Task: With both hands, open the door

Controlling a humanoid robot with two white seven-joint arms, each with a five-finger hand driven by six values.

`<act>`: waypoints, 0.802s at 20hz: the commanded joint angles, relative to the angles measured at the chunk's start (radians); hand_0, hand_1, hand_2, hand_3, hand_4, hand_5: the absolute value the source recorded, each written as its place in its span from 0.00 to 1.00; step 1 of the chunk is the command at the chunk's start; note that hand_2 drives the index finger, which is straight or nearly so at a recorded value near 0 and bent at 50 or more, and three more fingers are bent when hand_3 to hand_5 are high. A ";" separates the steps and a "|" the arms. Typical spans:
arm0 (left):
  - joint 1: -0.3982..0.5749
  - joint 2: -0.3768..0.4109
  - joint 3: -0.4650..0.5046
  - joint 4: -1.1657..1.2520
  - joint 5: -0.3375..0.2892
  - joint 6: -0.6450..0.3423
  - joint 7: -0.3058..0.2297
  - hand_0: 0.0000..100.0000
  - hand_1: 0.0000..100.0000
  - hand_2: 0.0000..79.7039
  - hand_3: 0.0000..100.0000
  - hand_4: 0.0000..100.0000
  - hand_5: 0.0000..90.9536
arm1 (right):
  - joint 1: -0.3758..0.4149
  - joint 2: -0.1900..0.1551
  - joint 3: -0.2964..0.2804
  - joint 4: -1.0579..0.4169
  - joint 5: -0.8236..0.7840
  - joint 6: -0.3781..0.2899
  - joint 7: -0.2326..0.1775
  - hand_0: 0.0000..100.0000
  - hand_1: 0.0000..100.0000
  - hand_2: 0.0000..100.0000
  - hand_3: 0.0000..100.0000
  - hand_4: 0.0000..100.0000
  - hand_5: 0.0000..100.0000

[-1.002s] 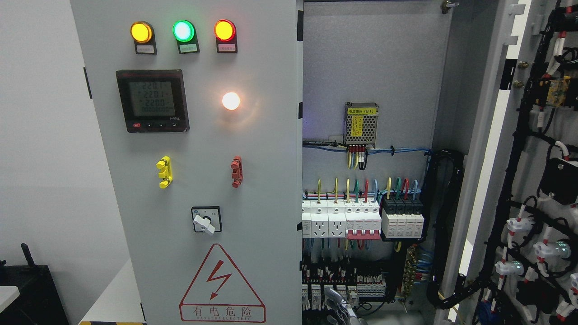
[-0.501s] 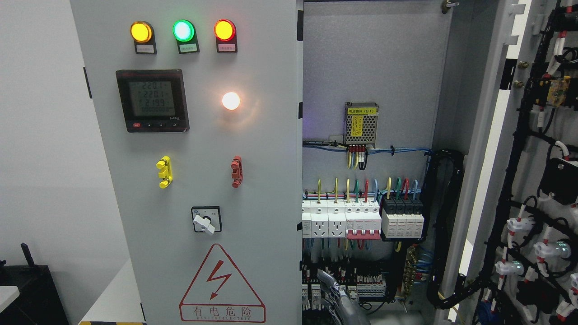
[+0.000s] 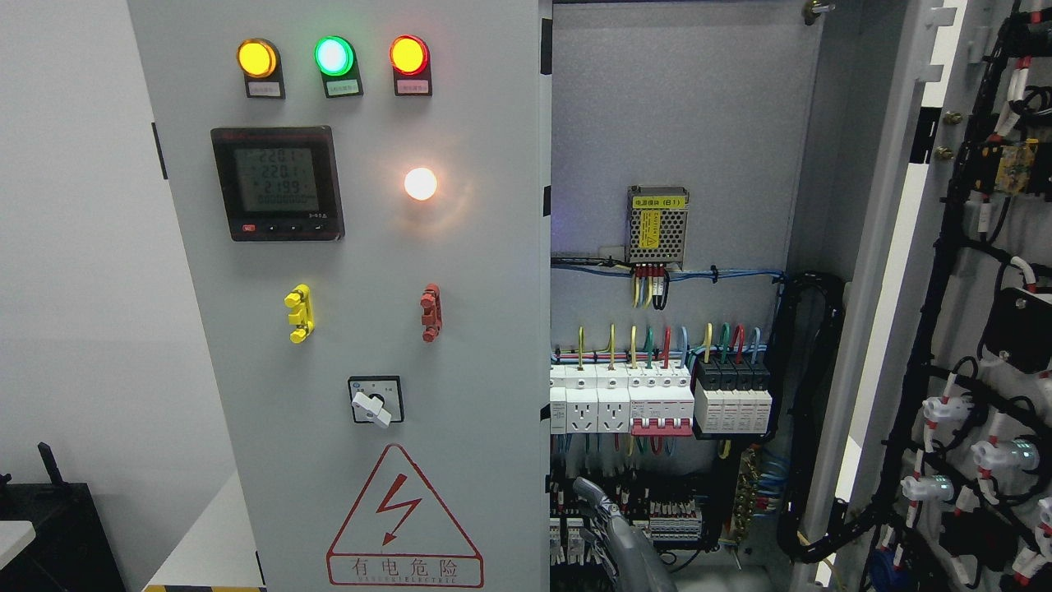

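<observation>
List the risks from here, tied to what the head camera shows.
1. The right hand sits low in the open compartment, right in front of the terminal blocks. It might snag or hit the wiring there.
2. The indicator lamps and the meter are lit, so the cabinet looks energised. Touching exposed parts could be dangerous.
3. The left door appears closed, and its edge is close beside the hand. A misjudged reach could strike that edge rather than grip it.

Door matt grey painted metal; robot hand glossy grey.
</observation>
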 commanded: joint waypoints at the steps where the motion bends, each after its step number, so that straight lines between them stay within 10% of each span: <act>1: 0.000 0.001 0.000 0.000 0.000 0.000 0.000 0.00 0.00 0.00 0.00 0.03 0.00 | -0.029 0.012 -0.007 0.086 0.000 0.001 0.000 0.00 0.00 0.00 0.00 0.00 0.00; 16: 0.000 0.001 0.000 0.000 0.000 0.000 0.000 0.00 0.00 0.00 0.00 0.03 0.00 | -0.079 0.009 -0.003 0.104 -0.062 0.020 0.001 0.00 0.00 0.00 0.00 0.00 0.00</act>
